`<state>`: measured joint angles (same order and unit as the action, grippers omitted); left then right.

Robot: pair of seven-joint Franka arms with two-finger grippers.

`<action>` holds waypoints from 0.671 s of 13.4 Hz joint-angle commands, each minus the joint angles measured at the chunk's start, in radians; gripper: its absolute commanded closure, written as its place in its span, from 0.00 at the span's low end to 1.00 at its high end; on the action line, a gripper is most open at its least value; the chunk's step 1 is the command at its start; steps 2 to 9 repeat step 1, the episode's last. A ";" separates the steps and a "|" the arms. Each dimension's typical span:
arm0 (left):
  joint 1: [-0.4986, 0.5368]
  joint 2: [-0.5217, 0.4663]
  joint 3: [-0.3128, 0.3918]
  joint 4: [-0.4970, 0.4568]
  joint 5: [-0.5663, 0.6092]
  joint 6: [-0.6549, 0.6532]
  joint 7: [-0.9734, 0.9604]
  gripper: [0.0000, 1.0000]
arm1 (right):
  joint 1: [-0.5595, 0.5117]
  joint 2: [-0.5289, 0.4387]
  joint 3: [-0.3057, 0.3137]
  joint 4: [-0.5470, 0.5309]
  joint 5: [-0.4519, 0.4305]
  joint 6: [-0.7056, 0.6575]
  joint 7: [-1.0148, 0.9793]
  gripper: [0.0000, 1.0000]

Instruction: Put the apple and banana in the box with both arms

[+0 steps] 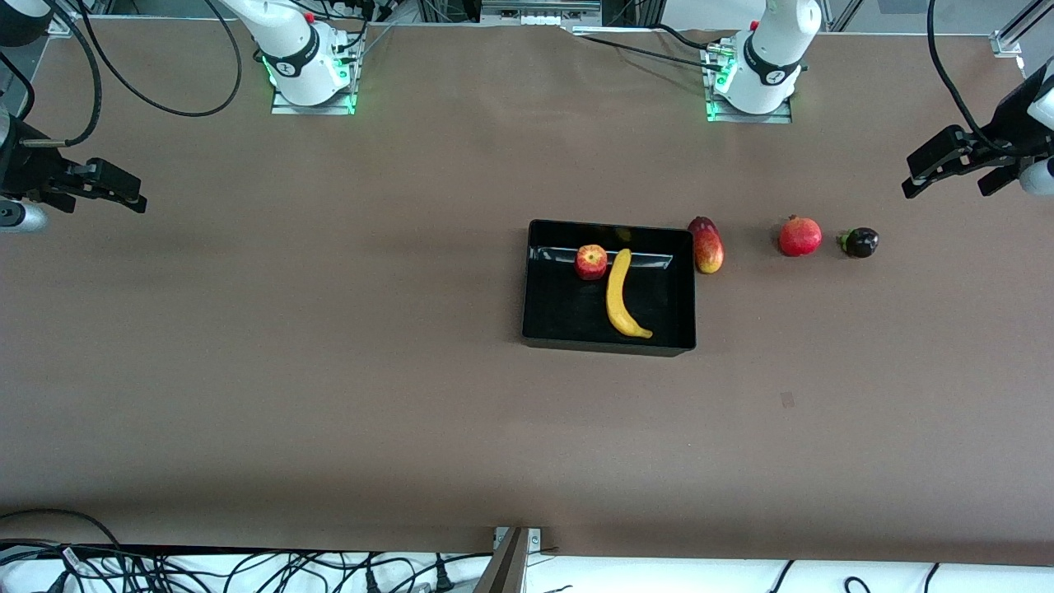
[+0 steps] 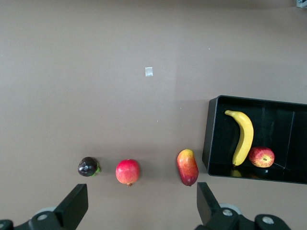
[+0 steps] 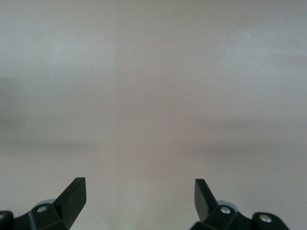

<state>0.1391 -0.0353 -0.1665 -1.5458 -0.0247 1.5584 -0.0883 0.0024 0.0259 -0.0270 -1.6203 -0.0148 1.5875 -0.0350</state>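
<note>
From my station, I read the right gripper (image 1: pixel 123 191) hanging over the bare table (image 1: pixel 329 371) at the right arm's end, its jaws spread wide and holding nothing; its own wrist view shows only brown surface between the fingertips, so I judge that arm is parked clear of the work. Moving toward the middle, the box (image 1: pixel 539 329) sits on the table, and both task fruits lie inside it: the apple (image 1: pixel 591 262) rests near the box corner farthest from the front camera on the right arm's side, and the banana (image 1: pixel 623 295) lies just beside it, running lengthwise down toward the box wall nearest the front camera. I take that as the job done, with each fruit dropped where an arm could reach in from its own side. The mango (image 1: pixel 706 245) lies just outside the box wall on the left arm's side, then the pomegranate (image 1: pixel 800 236) and a small dark fruit (image 1: pixel 860 242), all untouched distractors in a row. The left gripper (image 1: pixel 959 169) hovers over the left arm's end of the table, fingers apart and empty, waiting.
</note>
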 commanded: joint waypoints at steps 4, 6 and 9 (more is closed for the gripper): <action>0.005 -0.029 -0.002 -0.023 -0.021 -0.004 0.033 0.00 | -0.007 -0.003 0.007 0.010 0.004 -0.014 0.007 0.00; 0.005 -0.029 -0.002 -0.023 -0.021 -0.004 0.033 0.00 | -0.007 -0.003 0.007 0.010 0.004 -0.014 0.007 0.00; 0.005 -0.029 -0.002 -0.023 -0.021 -0.004 0.033 0.00 | -0.007 -0.003 0.007 0.010 0.004 -0.014 0.007 0.00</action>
